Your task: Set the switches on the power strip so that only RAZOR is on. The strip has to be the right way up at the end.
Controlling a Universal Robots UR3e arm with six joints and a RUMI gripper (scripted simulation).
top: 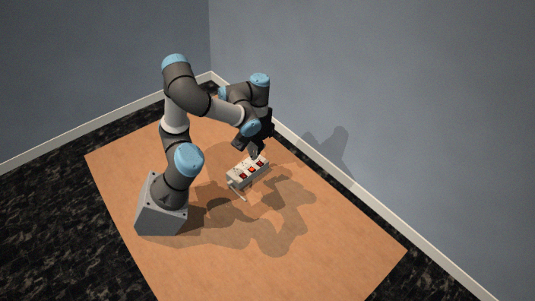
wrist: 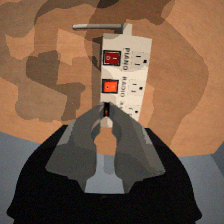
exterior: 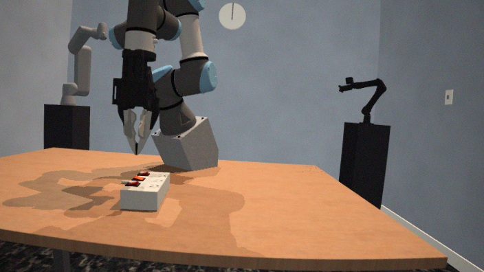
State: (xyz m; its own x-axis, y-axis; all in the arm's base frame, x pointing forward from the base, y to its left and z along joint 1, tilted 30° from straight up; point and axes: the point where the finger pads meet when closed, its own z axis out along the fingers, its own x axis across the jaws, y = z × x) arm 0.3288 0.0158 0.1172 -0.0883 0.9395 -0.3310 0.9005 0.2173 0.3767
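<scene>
The white power strip (top: 248, 172) lies right way up on the wooden table, also in the exterior view (exterior: 146, 190) and the wrist view (wrist: 121, 75). It has three red rocker switches. The PIANO switch (wrist: 111, 58) looks dark red. The RADIO switch (wrist: 110, 86) glows bright orange. The third switch is mostly hidden behind my fingertips, and its label is covered. My gripper (exterior: 136, 151) (top: 252, 156) is shut and empty. It points down and hovers a little above the strip's third-switch end, not touching it.
A short grey cord stub (wrist: 97, 26) sticks out of the strip's PIANO end. My arm's grey base (top: 161, 209) stands on the table close to the strip. Two other arms on black pedestals (exterior: 67, 127) (exterior: 364, 154) stand beyond the table.
</scene>
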